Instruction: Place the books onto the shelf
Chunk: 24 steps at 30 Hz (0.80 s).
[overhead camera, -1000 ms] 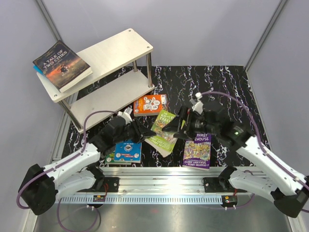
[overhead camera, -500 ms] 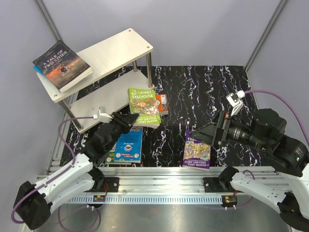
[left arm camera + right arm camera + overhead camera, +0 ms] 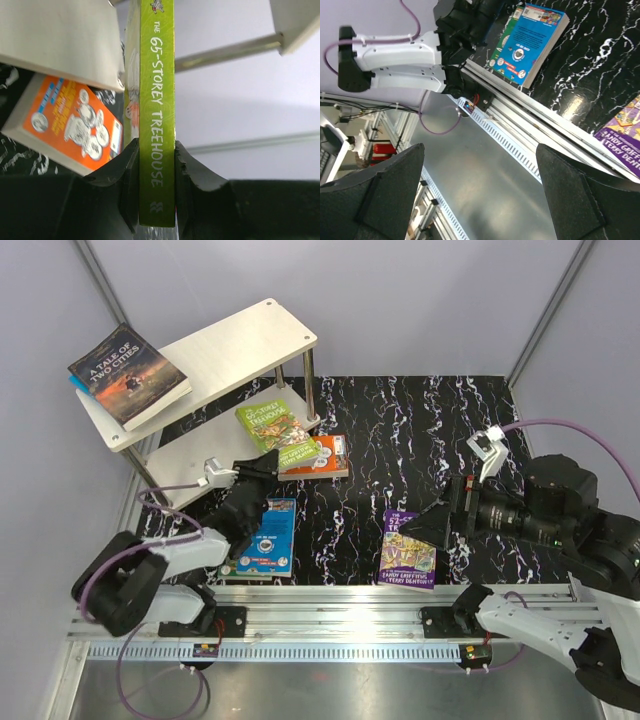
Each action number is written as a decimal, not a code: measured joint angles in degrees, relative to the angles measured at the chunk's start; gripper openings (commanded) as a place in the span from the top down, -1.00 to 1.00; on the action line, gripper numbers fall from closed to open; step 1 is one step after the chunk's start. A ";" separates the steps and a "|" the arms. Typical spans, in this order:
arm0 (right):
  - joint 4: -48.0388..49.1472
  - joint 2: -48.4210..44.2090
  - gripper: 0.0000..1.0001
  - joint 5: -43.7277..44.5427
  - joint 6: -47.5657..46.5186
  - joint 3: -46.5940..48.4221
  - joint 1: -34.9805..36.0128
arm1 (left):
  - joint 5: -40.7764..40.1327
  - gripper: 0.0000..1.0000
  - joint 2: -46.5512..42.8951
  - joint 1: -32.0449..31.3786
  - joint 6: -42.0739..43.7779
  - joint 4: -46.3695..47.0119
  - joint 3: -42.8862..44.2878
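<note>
Green book (image 3: pixel 277 430), pinched at the spine by the left claw (image 3: pixel 268 462), hangs tilted over the right end of the shelf's (image 3: pixel 240 345) lower board. The right claw (image 3: pixel 440 525) gapes wide above the purple book (image 3: pixel 408 555) by the table's (image 3: pixel 450 430) near edge.

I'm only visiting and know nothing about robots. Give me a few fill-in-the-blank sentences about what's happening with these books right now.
1. The left jaws are shut on a Treehouse book whose spine is ___.
2. The dark book lies on the shelf's ___ board.
3. The right jaws stand ___, holding nothing.
4. The lone book lying by the right arm has a ___ cover.

Missing words: green; top; open; purple.
</note>
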 measured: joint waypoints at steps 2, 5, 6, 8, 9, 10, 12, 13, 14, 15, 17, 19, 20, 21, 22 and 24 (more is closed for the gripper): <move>-2.19 1.84 -0.99 0.83 -1.88 2.40 0.00 | -1.51 1.00 6.91 1.01 -0.35 6.67 0.35; -4.37 5.29 -1.00 2.40 -4.85 6.80 0.00 | -2.95 1.00 15.89 2.64 -1.29 13.33 2.08; -4.57 6.03 -0.99 3.13 -5.79 7.54 0.00 | -3.15 1.00 19.23 3.45 -1.68 15.69 3.21; -5.35 7.17 -0.99 4.00 -7.58 8.35 0.00 | -2.86 1.00 26.10 5.14 -2.64 18.34 6.62; -5.99 7.76 -1.00 4.50 -8.41 8.74 0.00 | -2.78 1.00 29.44 5.95 -3.32 19.39 8.66; -6.62 8.46 -0.99 4.79 -9.22 9.11 0.00 | -2.58 1.00 31.87 6.60 -4.09 19.85 10.43; -7.39 9.84 -0.99 5.27 -10.54 9.77 0.00 | -1.70 1.00 36.35 7.98 -5.33 20.41 14.16; -7.54 10.62 -1.00 5.75 -11.26 9.88 0.02 | -1.14 1.00 38.07 8.59 -5.73 20.52 16.39; -7.63 11.43 -1.00 5.95 -11.82 9.99 0.00 | -0.66 1.00 38.93 8.98 -5.88 20.52 17.99; -7.65 12.13 -0.99 6.23 -12.44 10.01 0.02 | -0.20 1.00 39.58 9.42 -6.03 20.50 19.87; -7.76 13.33 -1.00 6.88 -13.31 10.01 0.00 | 0.13 1.00 40.09 10.19 -6.34 20.33 23.37; -7.93 14.56 -1.00 7.72 -13.99 10.01 0.00 | 0.66 1.00 40.30 11.13 -6.80 20.17 26.60; -7.96 14.91 -0.99 8.09 -14.19 10.01 0.00 | 1.42 1.00 40.65 11.72 -6.97 20.15 28.30; -8.00 15.10 -1.00 8.68 -14.40 10.01 0.00 | 2.32 1.00 41.07 12.46 -7.17 19.87 29.79; -8.11 15.15 -0.99 9.16 -14.60 10.01 0.00 | 3.21 1.00 41.44 13.20 -7.30 19.26 30.93; -8.22 14.97 -0.99 10.01 -14.82 10.01 0.00 | 5.22 1.00 41.79 14.53 -7.69 16.26 32.52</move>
